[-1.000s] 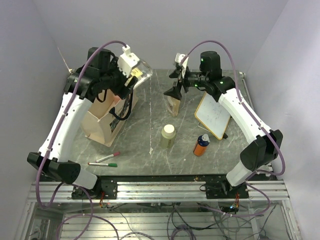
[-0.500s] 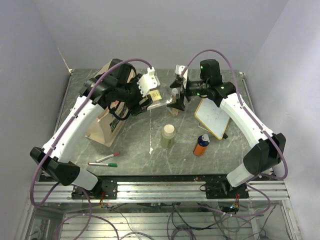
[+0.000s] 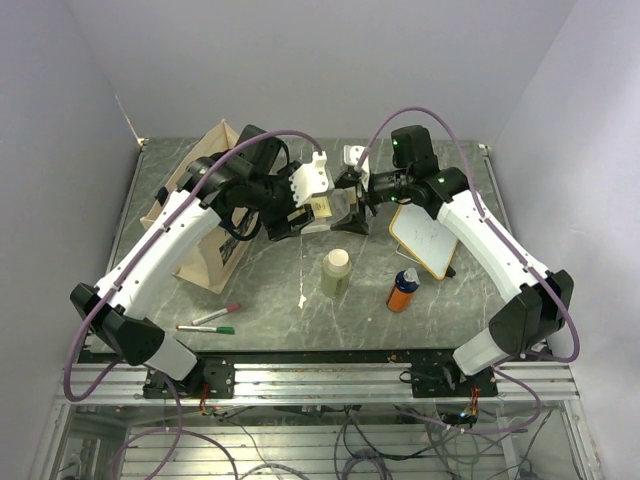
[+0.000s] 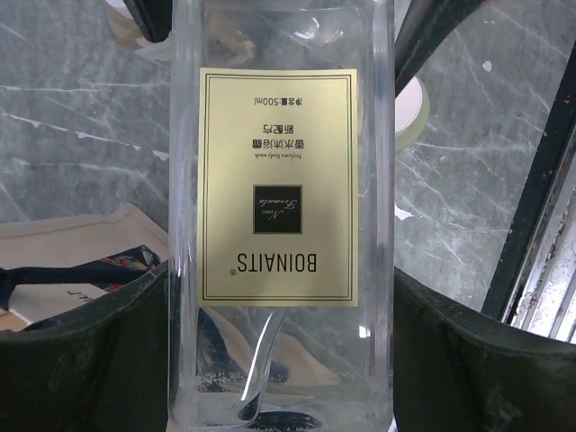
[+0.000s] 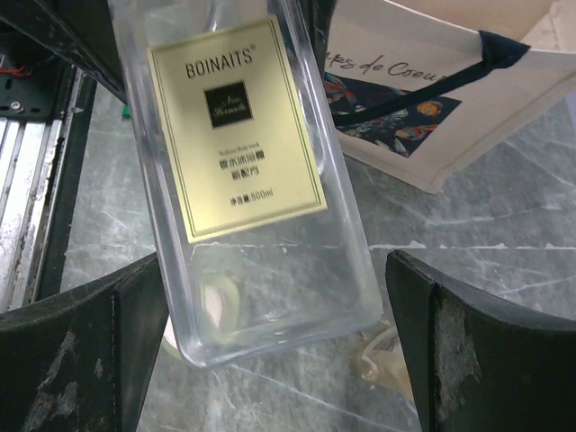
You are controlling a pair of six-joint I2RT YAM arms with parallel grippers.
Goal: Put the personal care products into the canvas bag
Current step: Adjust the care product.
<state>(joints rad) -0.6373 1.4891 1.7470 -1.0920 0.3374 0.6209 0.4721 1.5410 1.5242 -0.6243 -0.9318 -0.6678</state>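
Note:
The clear bottle with a yellow label hangs level over the middle of the table. My left gripper is shut on it, and in the left wrist view both fingers press the glass. My right gripper is open around the bottle's base, with a gap at its right finger. The canvas bag stands at the left, partly behind the left arm, and its printed side shows in the right wrist view. A pale green bottle and an orange bottle stand nearer the front.
A wood-framed whiteboard lies under the right arm. Red and green marker pens lie front left. A small amber shape shows on the table below the right fingers. Grey walls close in the back and sides.
The left arm swung right from above the bag to the table's middle, carrying the clear bottle. The right gripper opened wider and now brackets the bottle's base.

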